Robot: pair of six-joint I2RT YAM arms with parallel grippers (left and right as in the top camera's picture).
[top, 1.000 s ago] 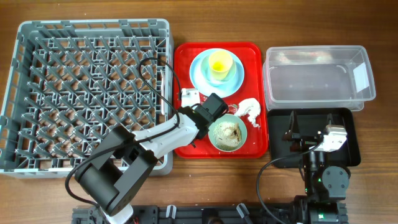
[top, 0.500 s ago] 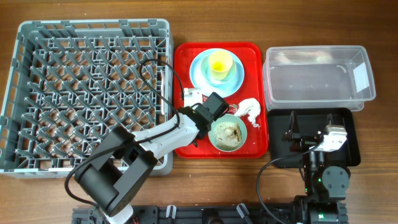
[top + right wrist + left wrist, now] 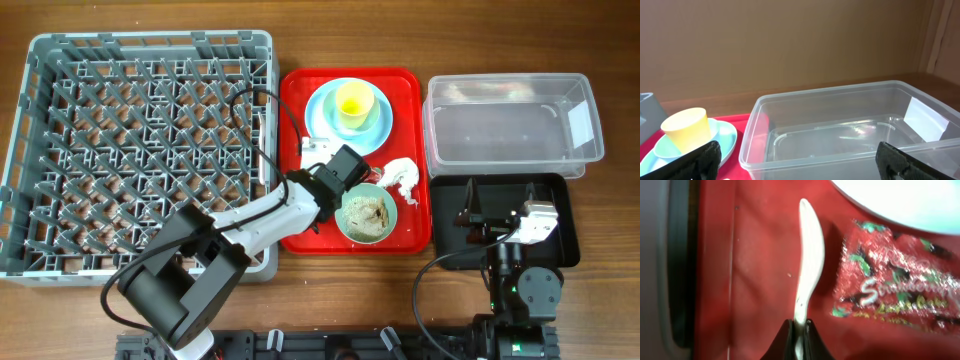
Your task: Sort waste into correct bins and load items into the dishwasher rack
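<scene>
White utensil [image 3: 809, 255] handle end hidden inside left gripper [image 3: 799, 328], spoon or fork unclear, red wrapper [image 3: 895, 287] runs off right edge, blue plate [image 3: 905, 200] cut by top edge

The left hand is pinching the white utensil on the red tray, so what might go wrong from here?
The left hand grips the utensil only at its narrow part, so it may swing or slip when lifted. The red wrapper lies close beside it and could get dragged along. The rack has open gaps, so a thin utensil might drop through.

Red wrapper [image 3: 892, 297], strawberry print; white utensil [image 3: 808, 265]; yellow cup [image 3: 352, 102].
</scene>
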